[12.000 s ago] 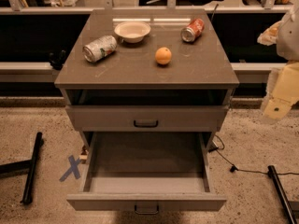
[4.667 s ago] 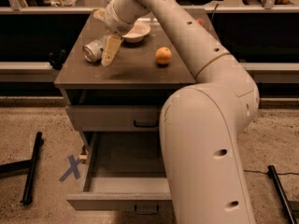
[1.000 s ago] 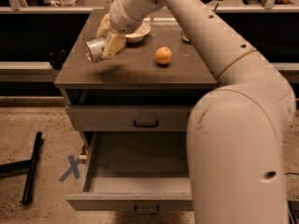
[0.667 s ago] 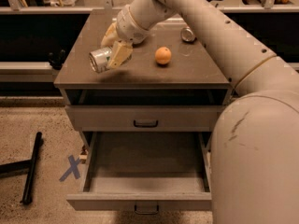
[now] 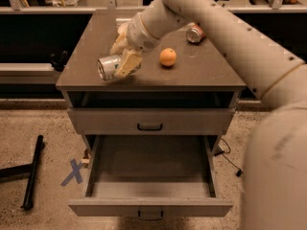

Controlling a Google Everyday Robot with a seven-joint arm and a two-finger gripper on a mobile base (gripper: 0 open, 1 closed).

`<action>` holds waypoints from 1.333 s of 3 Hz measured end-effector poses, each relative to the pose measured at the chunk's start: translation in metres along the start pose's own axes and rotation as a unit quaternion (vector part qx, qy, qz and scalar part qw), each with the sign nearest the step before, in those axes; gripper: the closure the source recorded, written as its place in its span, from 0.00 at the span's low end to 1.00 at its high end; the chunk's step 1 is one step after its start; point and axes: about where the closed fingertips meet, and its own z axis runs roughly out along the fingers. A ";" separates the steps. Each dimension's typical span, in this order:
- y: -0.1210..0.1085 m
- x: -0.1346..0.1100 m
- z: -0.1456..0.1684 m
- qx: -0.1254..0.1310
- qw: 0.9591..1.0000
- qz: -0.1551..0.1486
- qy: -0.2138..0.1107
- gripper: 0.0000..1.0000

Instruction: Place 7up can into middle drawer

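My gripper (image 5: 121,63) is shut on the 7up can (image 5: 109,67), a silvery can lying on its side in the fingers, held just above the front left part of the cabinet top (image 5: 96,37). The middle drawer (image 5: 151,206) stands pulled out below, a wide grey tray with tall side walls and a dark handle on its front panel, with nothing in it. My arm comes in from the upper right and hides the bowl at the back.
An orange (image 5: 168,57) and a red soda can (image 5: 194,33) lie on the cabinet top. A shut upper drawer front (image 5: 149,121) sits above the open one. A black bar (image 5: 31,170) and a blue X mark (image 5: 73,172) are on the floor at left.
The gripper closed on the can at the left of the top, lifted it and carried it toward the front edge. The drawer has stayed open.
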 end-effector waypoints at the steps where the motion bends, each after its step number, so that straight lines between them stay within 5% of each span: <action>1: 0.039 0.005 -0.021 0.021 0.999 0.047 0.005 1.00; 2: 0.085 0.003 -0.044 0.041 0.995 0.088 0.013 1.00; 4: 0.183 0.068 -0.031 0.029 0.980 0.196 0.030 1.00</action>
